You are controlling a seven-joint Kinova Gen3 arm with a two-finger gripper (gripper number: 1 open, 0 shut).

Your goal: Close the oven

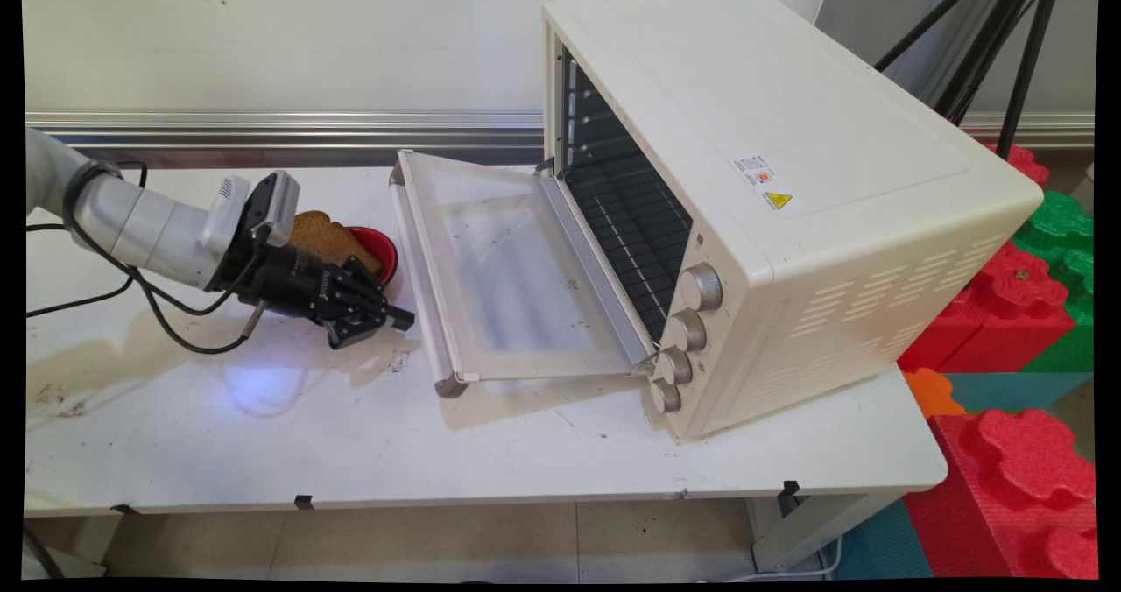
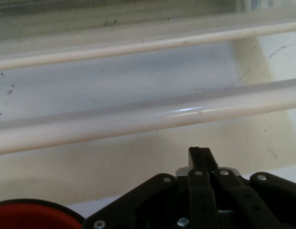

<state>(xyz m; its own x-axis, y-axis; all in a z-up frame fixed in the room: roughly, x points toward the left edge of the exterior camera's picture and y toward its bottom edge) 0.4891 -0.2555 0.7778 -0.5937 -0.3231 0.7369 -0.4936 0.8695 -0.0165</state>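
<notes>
My black gripper (image 1: 398, 317) hangs low over the white table (image 1: 263, 434), shut with nothing between its fingers, which show pressed together in the hand view (image 2: 201, 157). It points at the open door (image 1: 504, 268) of a cream toaster oven (image 1: 788, 180), just left of the door's handle bar (image 1: 420, 268). The handle bar (image 2: 138, 121) crosses the hand view close ahead of the fingertips. Right behind the hand stands a red bowl (image 1: 381, 246) with a slice of brown toast (image 1: 328, 233) leaning in it. The bowl's rim (image 2: 28, 214) shows at the hand view's bottom left.
The oven's dark inside holds a wire rack (image 1: 626, 215), and several knobs (image 1: 687, 329) run down its front. Red and green foam blocks (image 1: 1025, 312) are stacked past the table's right end. Black tripod legs (image 1: 990, 40) stand behind the oven. Black cables (image 1: 149, 303) trail under the arm.
</notes>
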